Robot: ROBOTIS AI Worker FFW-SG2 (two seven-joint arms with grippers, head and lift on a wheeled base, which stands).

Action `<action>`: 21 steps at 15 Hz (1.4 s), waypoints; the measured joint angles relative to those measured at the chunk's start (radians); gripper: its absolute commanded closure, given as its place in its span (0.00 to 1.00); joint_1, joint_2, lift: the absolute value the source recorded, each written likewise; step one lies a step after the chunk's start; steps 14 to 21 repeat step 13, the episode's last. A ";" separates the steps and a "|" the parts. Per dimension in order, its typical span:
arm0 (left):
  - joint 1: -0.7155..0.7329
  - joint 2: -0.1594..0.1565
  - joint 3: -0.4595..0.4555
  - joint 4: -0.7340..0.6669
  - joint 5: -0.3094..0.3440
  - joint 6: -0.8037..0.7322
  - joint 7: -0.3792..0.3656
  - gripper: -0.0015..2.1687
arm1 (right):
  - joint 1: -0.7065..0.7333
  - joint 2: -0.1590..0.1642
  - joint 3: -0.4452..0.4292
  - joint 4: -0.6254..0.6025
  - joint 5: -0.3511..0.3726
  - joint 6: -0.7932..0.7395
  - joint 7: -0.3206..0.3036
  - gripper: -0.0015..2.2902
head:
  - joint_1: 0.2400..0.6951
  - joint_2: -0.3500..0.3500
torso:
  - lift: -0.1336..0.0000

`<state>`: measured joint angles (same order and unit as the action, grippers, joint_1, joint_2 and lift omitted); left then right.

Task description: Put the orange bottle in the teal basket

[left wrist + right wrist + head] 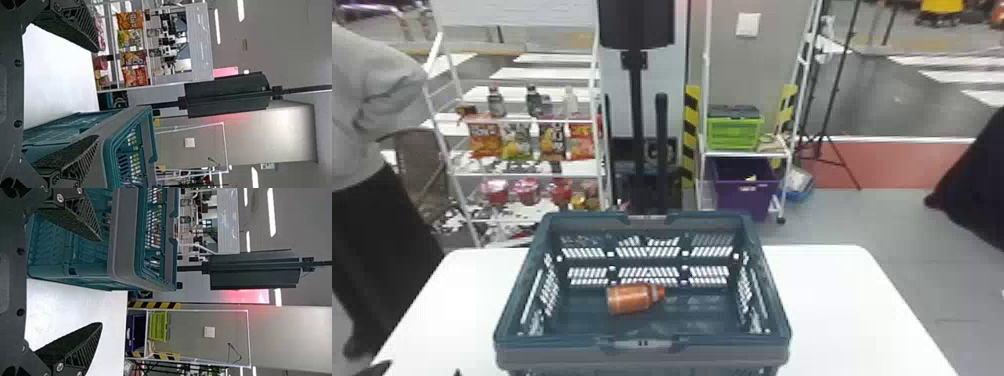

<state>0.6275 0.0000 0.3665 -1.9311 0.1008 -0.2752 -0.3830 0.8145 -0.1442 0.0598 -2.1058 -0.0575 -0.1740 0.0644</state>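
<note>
Orange bottle: The orange bottle (632, 298) is seen inside the basket, laid on its side on the floor near the middle. Its thin end is pointed to the right and its fat end to the left.
Teal basket: The teal basket (557, 356) is set on the table, with its open top faced up. Little holes are cut all over its walls.
White table: The white table (842, 300) can be seen on both sides of the basket.
Left gripper: The left gripper (421, 369) is seen at the bottom left of the head view. In the left wrist view, its two black fingers (80, 29) are spread wide open.
Right gripper: The right gripper (101, 282) is opened wide too, with its fingers spread far apart. In the right wrist view, the basket is seen past one finger.
Snack shelf: Behind the table, on the left, snack bags (552, 139) are hung in a row on a white rack (527, 175). Bottles (495, 102) are stood above them, and red cups (525, 191) are kept below.
Boxes: To the right, a green crate (735, 133) is placed above a purple box (744, 197).
</note>
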 measured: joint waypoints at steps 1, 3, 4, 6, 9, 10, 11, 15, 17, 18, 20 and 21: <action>0.008 0.000 -0.010 0.003 -0.001 -0.003 0.015 0.06 | 0.000 0.000 0.003 -0.001 0.001 0.000 0.000 0.06 | 0.57 0.50 | 1.00; 0.026 0.000 -0.036 0.008 0.001 -0.016 0.048 0.06 | 0.001 -0.002 0.010 -0.004 0.004 0.000 0.000 0.06 | 0.57 0.50 | 1.00; 0.037 0.000 -0.051 0.008 0.002 -0.023 0.065 0.06 | 0.002 -0.003 0.012 -0.004 0.005 0.000 0.000 0.06 | 0.57 0.50 | 1.00; 0.064 0.000 -0.095 0.009 0.009 -0.060 0.117 0.06 | 0.003 -0.006 0.015 -0.005 0.006 0.001 0.000 0.06 | 0.57 0.50 | 1.00; 0.093 0.000 -0.157 0.010 0.013 -0.119 0.158 0.06 | 0.005 -0.011 0.024 -0.006 0.007 0.001 0.000 0.06 | 0.57 0.50 | 1.00; 0.098 0.000 -0.169 0.010 0.013 -0.125 0.161 0.06 | 0.006 -0.012 0.025 -0.006 0.007 0.000 0.000 0.06 | 0.57 0.50 | 1.00; 0.102 0.000 -0.177 0.007 0.013 -0.127 0.165 0.06 | 0.006 -0.013 0.026 -0.007 0.007 -0.001 0.000 0.06 | 0.57 0.50 | 1.00; 0.111 0.000 -0.193 0.001 0.010 -0.130 0.179 0.06 | 0.006 -0.016 0.026 -0.006 0.005 -0.004 0.002 0.06 | 0.57 0.50 | 1.00; 0.111 0.000 -0.193 0.001 0.010 -0.130 0.179 0.06 | 0.006 -0.016 0.026 -0.006 0.005 -0.004 0.002 0.06 | 0.57 0.50 | 1.00; 0.111 0.000 -0.193 0.001 0.010 -0.130 0.179 0.06 | 0.006 -0.016 0.026 -0.006 0.005 -0.004 0.002 0.06 | 0.57 0.50 | 1.00; 0.111 0.000 -0.193 0.001 0.010 -0.130 0.179 0.06 | 0.006 -0.016 0.026 -0.006 0.005 -0.004 0.002 0.06 | 0.57 0.50 | 1.00; 0.111 0.000 -0.193 0.001 0.010 -0.130 0.179 0.06 | 0.006 -0.016 0.026 -0.006 0.005 -0.004 0.002 0.06 | 0.57 0.50 | 1.00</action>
